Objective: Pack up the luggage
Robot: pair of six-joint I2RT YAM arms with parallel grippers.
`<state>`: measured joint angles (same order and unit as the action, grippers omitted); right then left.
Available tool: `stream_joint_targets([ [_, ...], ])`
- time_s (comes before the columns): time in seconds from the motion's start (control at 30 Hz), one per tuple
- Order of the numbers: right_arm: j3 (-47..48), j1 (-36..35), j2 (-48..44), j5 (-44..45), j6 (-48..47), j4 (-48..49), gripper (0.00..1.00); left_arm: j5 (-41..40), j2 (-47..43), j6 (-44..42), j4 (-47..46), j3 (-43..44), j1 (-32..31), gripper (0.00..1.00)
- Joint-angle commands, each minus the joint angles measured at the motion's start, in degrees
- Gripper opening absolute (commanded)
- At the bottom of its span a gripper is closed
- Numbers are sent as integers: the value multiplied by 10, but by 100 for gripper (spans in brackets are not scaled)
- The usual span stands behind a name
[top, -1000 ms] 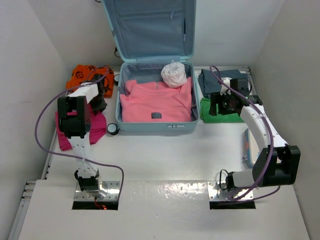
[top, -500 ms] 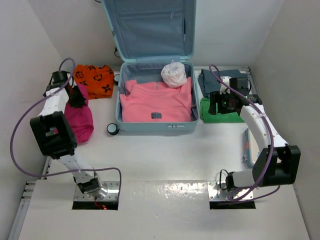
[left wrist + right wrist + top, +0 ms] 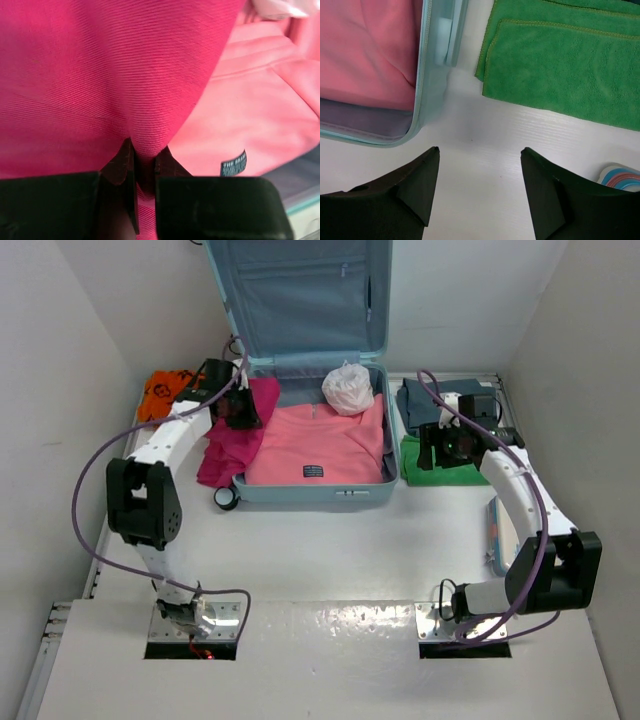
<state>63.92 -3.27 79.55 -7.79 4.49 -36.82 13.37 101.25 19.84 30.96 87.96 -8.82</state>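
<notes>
Swung to the luggage (image 3: 310,496), left gripper (image 3: 243,412) clamps the magenta garment (image 3: 222,455); right gripper (image 3: 479,160) stands wide.

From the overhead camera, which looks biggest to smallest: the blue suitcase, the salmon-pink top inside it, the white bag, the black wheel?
1. Pale aqua hard-shell suitcase
2. Salmon-pink folded top
3. White crumpled plastic bag
4. Small black suitcase wheel

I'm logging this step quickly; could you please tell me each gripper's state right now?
Left gripper: shut on the magenta garment.
Right gripper: open, holding nothing.
</notes>
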Motion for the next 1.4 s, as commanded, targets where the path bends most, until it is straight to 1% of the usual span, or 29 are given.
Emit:
stream_joint_targets([
  [0.0, 29, -2, -19, 4, -11, -3, 66, 42, 26, 91, -42, 39, -37, 0],
  [0.07, 24, -2, -21, 5, -9, -4, 66, 37, 38, 113, -42, 55, -59, 0],
  [0.1, 24, -1, -20, 5, -7, -4, 66, 12, 50, 123, -34, 74, -82, 0],
  [0.17, 25, -1, -21, 4, -4, -4, 66, 3, 68, 132, -9, 101, -103, 0],
  [0.2, 24, 0, -19, 3, -4, -5, 66, 9, 75, 144, -9, 112, -120, 0],
  [0.3, 26, 0, -14, 1, 3, -3, 66, 36, 100, 185, -4, 137, -142, 0],
  [0.4, 26, -1, -6, -4, 17, 0, 66, 43, 119, 215, -4, 137, -163, 0],
  [0.47, 27, -10, 8, 1, 46, 10, 64, 27, 126, 235, -4, 137, -171, 0],
  [0.53, 28, 3, 24, 9, 69, 26, 63, 11, 132, 272, -4, 118, -176, 0],
  [0.57, 29, 5, 38, 15, 108, 31, 61, 10, 137, 309, -4, 110, -176, 0],
  [0.6, 32, 7, 45, 17, 122, 40, 61, 10, 137, 328, -4, 103, -176, 0],
  [0.63, 37, 9, 66, 22, 136, 51, 60, 30, 144, 345, -4, 98, -176, 0],
  [0.73, 42, 10, 95, 26, 192, 93, 57, 44, 155, 399, -24, 81, -176, 0],
  [0.77, 38, 5, 109, 33, 205, 137, 57, 50, 155, 406, -29, 76, -182, 0],
  [0.83, 44, -1, 136, 47, 216, 155, 56, 57, 161, 422, -35, 76, -187, 0],
  [0.9, 68, -3, 180, 65, 234, 156, 54, 57, 161, 435, -40, 76, -193, 0],
  [0.93, 75, -5, 187, 76, 241, 158, 52, 57, 161, 455, -49, 81, -198, 0],
  [1.03, 85, -10, 217, 69, 257, 161, 51, 57, 182, 498, -72, 92, -204, 0],
  [1.13, 89, -24, 233, 55, 278, 165, 50, 68, 207, 514, -92, 124, -214, 0],
  [1.2, 96, -33, 248, 45, 292, 167, 50, 73, 214, 524, -99, 124, -222, 0],
  [1.27, 99, -42, 254, 37, 303, 170, 50, 85, 221, 549, -128, 124, -237, 0],
  [1.37, 110, -47, 267, 24, 309, 177, 50, 91, 246, 567, -167, 157, -242, 0],
])
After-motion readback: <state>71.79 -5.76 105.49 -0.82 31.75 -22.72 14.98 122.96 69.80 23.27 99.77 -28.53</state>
